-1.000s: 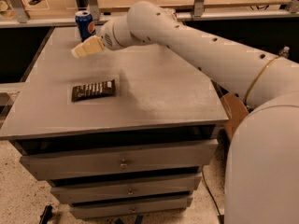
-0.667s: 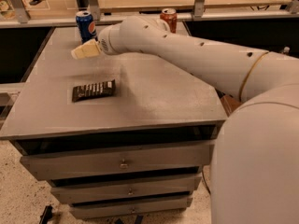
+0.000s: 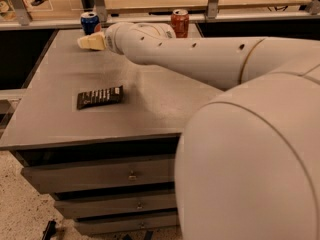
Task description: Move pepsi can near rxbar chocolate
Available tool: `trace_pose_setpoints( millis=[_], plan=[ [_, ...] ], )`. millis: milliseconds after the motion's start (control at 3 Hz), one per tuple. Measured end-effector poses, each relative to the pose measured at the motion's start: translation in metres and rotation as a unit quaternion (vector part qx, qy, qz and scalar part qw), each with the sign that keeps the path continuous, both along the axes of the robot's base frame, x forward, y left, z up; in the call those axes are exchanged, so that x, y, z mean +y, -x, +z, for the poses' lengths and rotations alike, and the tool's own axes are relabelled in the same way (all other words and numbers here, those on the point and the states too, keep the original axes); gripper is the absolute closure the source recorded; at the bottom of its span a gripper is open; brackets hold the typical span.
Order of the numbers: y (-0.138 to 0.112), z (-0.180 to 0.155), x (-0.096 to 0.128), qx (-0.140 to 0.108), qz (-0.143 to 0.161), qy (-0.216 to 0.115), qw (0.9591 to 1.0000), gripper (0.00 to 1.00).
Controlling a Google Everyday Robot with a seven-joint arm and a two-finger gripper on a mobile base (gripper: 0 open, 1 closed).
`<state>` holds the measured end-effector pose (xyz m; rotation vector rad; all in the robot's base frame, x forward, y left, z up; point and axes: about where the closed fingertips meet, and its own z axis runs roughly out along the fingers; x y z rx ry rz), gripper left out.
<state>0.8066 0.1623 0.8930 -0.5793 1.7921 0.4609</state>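
The gripper (image 3: 91,42) is seen low over the table (image 3: 150,99), toward its back corner. The pepsi can (image 3: 90,23) is found just behind the gripper, upright at the table's back edge, near it but not yet taken. Whether the gripper is spread or pressed together cannot be told from here. The rxbar chocolate (image 3: 100,96) is laid flat well in front of the gripper, toward the table's near edge. An orange-red can (image 3: 179,22) is stood beyond the arm, well apart from the gripper, and is to be left alone. The pepsi can is judged light, stiff-walled yet easily dented, smooth, likely slippery and readily tipped. A hold is best taken across the round body at mid-height and squeezed gently, so that the can is kept upright when carried toward the bar
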Motion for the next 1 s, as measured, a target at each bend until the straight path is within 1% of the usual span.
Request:
trace_pose_setpoints(
  millis=[333, 667, 1000],
  plan=[
    [-0.021, 0.009, -0.030, -0.011, -0.043, -0.021, 0.9988, 0.00],
    [-0.036, 0.015, -0.056, -0.023, -0.064, -0.026, 0.9973, 0.00],
    [-0.037, 0.016, -0.052, -0.023, -0.048, -0.028, 0.9982, 0.00]
  ],
)
